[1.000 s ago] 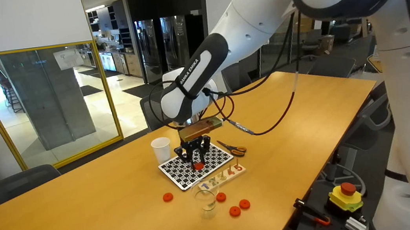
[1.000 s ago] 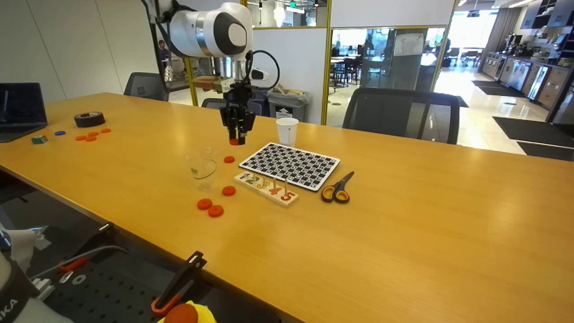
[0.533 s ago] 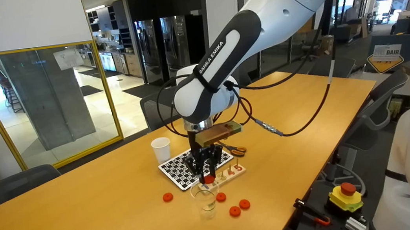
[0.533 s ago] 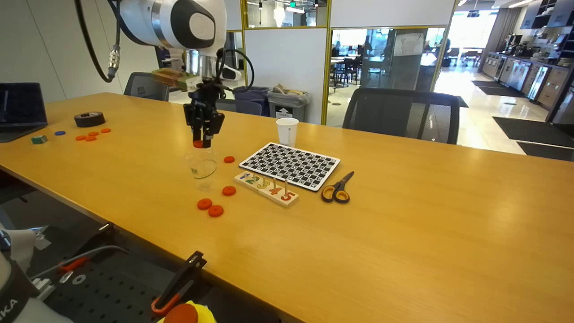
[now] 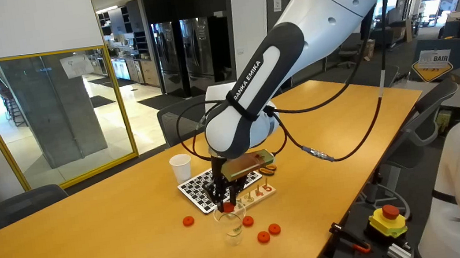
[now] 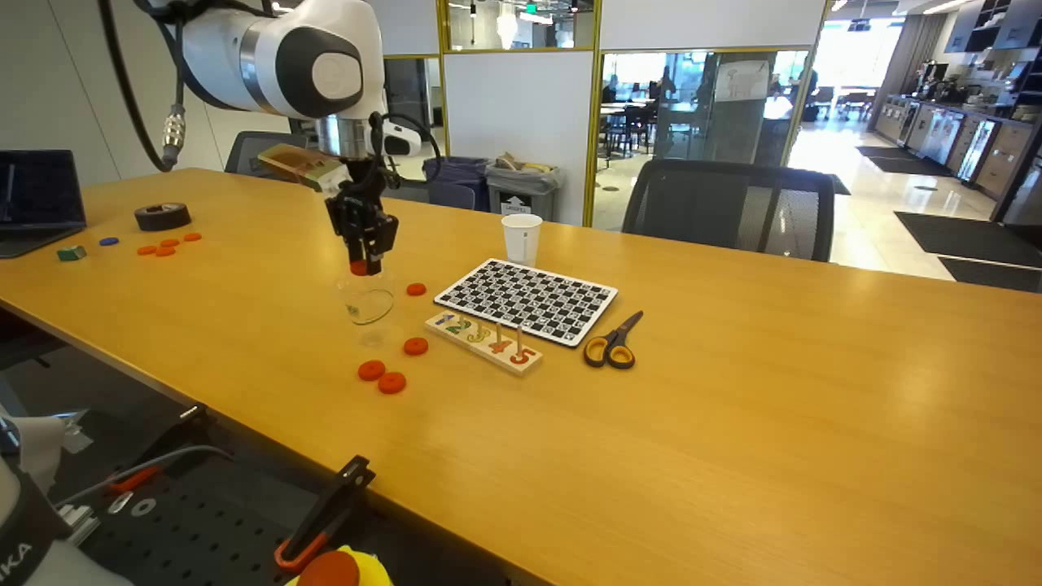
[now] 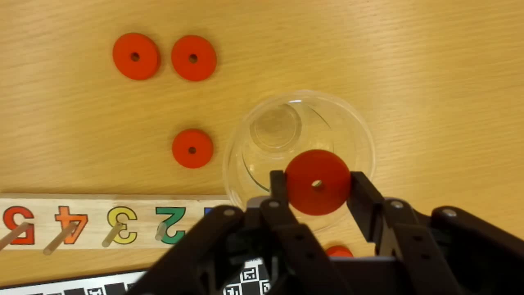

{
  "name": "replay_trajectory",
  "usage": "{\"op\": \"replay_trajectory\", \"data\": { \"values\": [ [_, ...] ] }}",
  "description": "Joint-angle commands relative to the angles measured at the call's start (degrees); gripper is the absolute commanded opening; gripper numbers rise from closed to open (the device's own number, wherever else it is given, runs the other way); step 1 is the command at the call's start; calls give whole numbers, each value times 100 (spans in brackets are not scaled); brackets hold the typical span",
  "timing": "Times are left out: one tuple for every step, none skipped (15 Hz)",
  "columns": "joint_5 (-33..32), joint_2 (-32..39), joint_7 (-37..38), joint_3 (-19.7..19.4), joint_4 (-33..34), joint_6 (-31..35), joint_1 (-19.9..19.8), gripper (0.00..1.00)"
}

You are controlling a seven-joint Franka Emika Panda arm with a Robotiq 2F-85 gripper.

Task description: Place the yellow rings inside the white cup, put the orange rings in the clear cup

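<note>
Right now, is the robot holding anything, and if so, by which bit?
Yes: the gripper holds one orange-red ring, squeezed between its fingertips on two opposite sides of the ring's outer edge.

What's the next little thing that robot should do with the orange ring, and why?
Probably open the gripper and let the orange ring drop: it's pinched there, the wrist view shows it over the mouth of the clear cup, and orange rings are meant for that cup.
</note>
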Motion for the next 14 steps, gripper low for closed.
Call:
{"op": "replay_trajectory", "data": {
  "values": [
    [-291, -27, 286, 23, -116, 283, 8, 63],
    [-326, -23, 299, 23, -112, 231, 7, 58],
    [-356, -37, 335, 21, -130, 250, 7, 73],
    [-389, -57, 361, 19, -138, 236, 6, 81],
    [-382, -78, 324, 27, -127, 224, 0, 88],
    [-401, -90, 316, 30, -86, 212, 2, 97],
    [-477, -79, 345, 34, 10, 157, 20, 100],
    [-660, -37, 460, 27, 141, 134, 52, 100],
    [-823, 54, 483, 42, 379, 16, 83, 100],
    [-868, 108, 394, 75, 544, -88, 93, 100],
    [-929, 210, 336, 109, 779, -164, 119, 100],
    [-921, 305, 187, 155, 982, -265, 140, 100],
    [-956, 472, 81, 195, 1222, -347, 172, 100],
    [-951, 646, -76, 240, 1441, -433, 191, 100]
  ]
}}
